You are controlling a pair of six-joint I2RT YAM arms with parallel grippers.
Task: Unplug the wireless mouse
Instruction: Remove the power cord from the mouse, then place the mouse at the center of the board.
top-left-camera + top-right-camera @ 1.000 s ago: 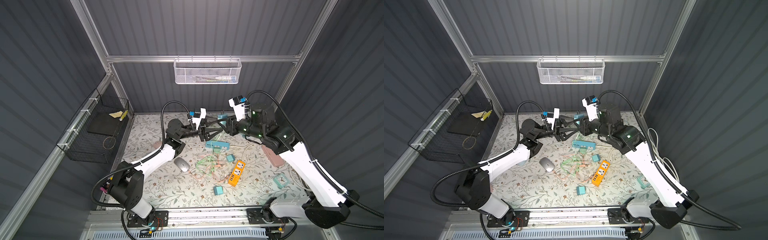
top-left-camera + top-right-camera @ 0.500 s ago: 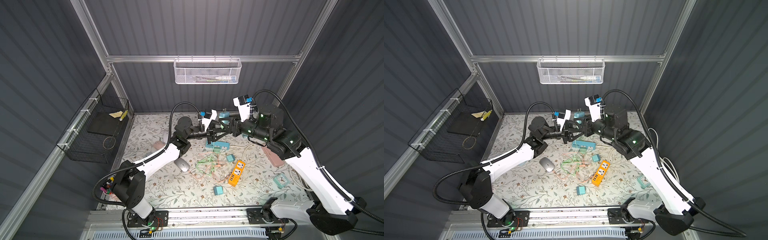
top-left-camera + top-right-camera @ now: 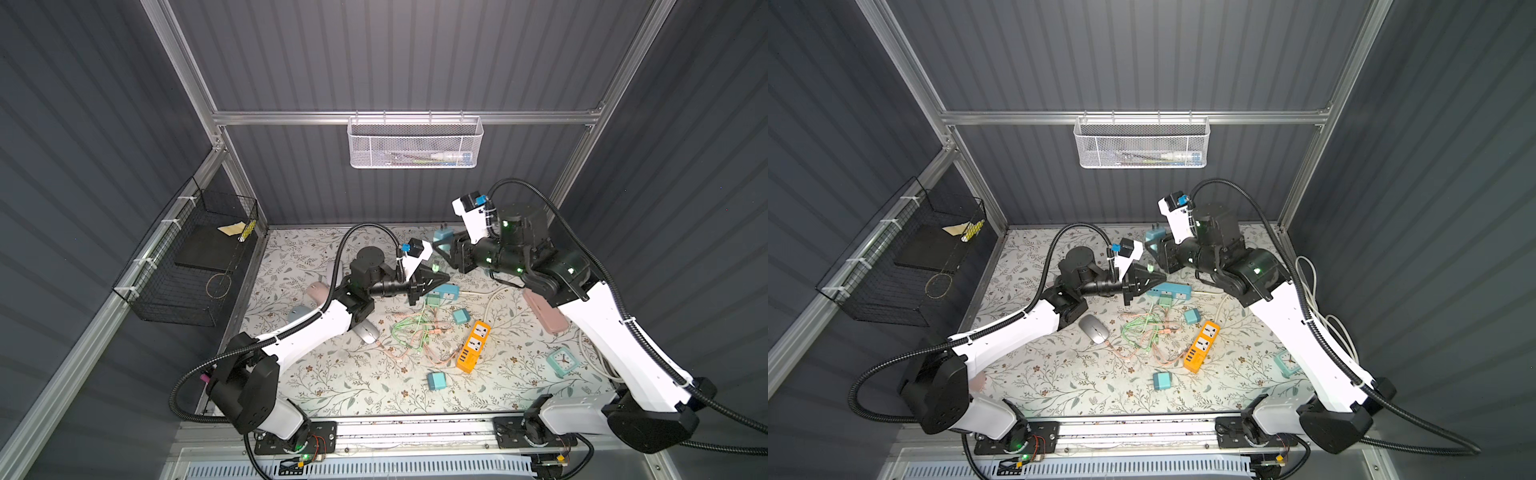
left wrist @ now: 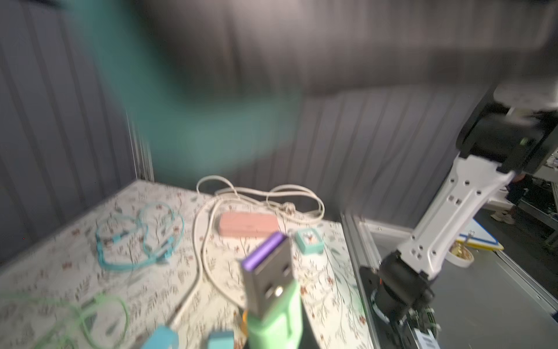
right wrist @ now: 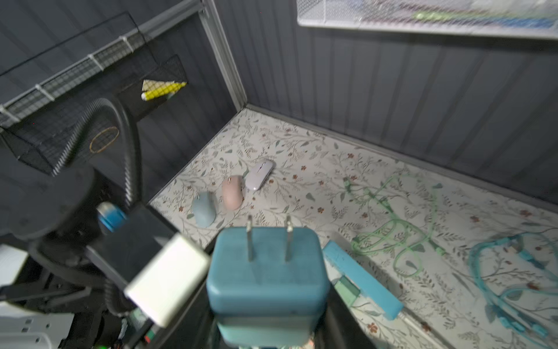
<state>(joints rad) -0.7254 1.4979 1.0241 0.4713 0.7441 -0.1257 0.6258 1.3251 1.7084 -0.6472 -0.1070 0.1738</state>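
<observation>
Showing the left end effector (image 3: 440, 276) pressed together on a green USB plug (image 4: 273, 302), raised above the tabletop (image 3: 1059, 386). The plug's long axis stands upright across the fingers. Its bare metal shell, with a purple insert, points upward and sits in no socket. In both top views this end effector lies nearly level and aims across the workspace toward the right arm.

The right end effector (image 3: 446, 249) pinches a teal charger block (image 5: 267, 272) just beyond the left tip, also clear of the tabletop. The block's two flat prongs point upward, across the fingers.

The grey wireless mouse (image 3: 1093, 328) lies flat on the tabletop beside the left forearm, which partly hides it in a top view (image 3: 368, 333). Its long axis runs diagonally, one end toward the left arm and the other toward the front rail. A salmon cable (image 3: 1121, 351) meets that front end and trails into a tangle of cables near an orange power strip (image 3: 1201, 345).
</observation>
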